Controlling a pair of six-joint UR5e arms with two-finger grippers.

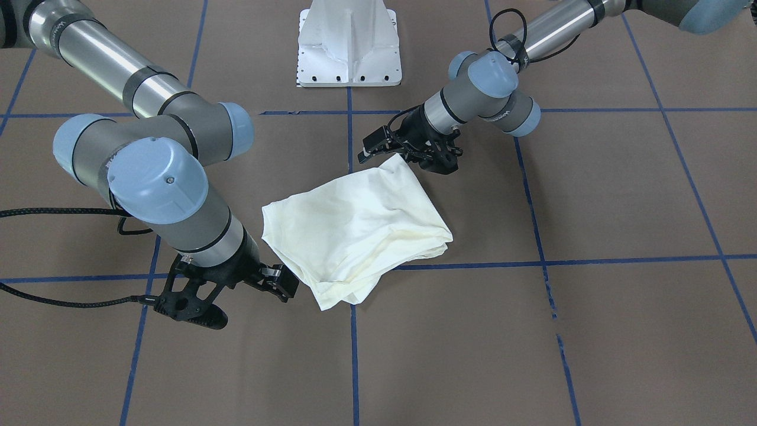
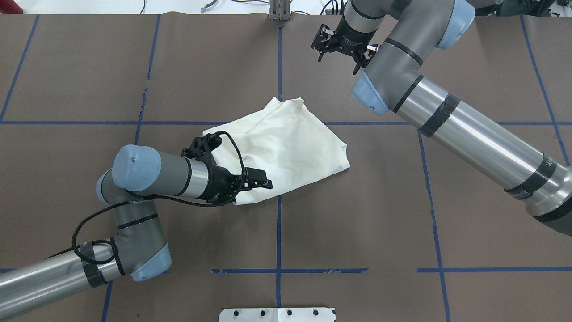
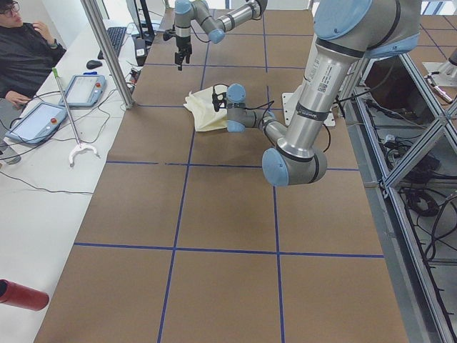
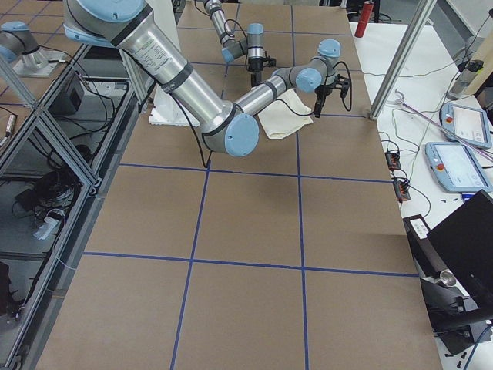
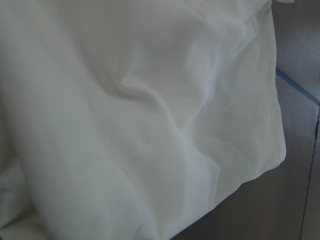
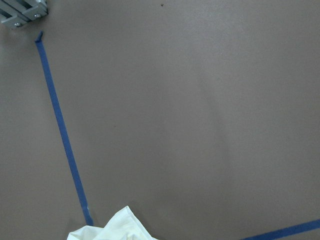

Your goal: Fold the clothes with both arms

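Observation:
The cream-white shirt (image 1: 361, 225) lies folded into a compact, rumpled bundle at the middle of the table (image 2: 286, 143). Its plain side is up and the cat print is hidden. My left gripper (image 2: 263, 181) hovers low over the bundle's corner nearest the robot (image 1: 368, 149), and its jaws look open and empty. Cloth (image 5: 150, 125) fills the left wrist view. My right gripper (image 2: 339, 51) is open and empty, raised off the table beyond the shirt's far side (image 1: 287, 284). Only a shirt tip (image 6: 112, 227) shows in the right wrist view.
The white pedestal base (image 1: 349, 47) stands at the robot's edge of the table. Blue tape lines (image 2: 279, 214) grid the brown table. An operator (image 3: 25, 50), pendants (image 3: 82, 89) and a pole (image 3: 107, 50) are at the far side.

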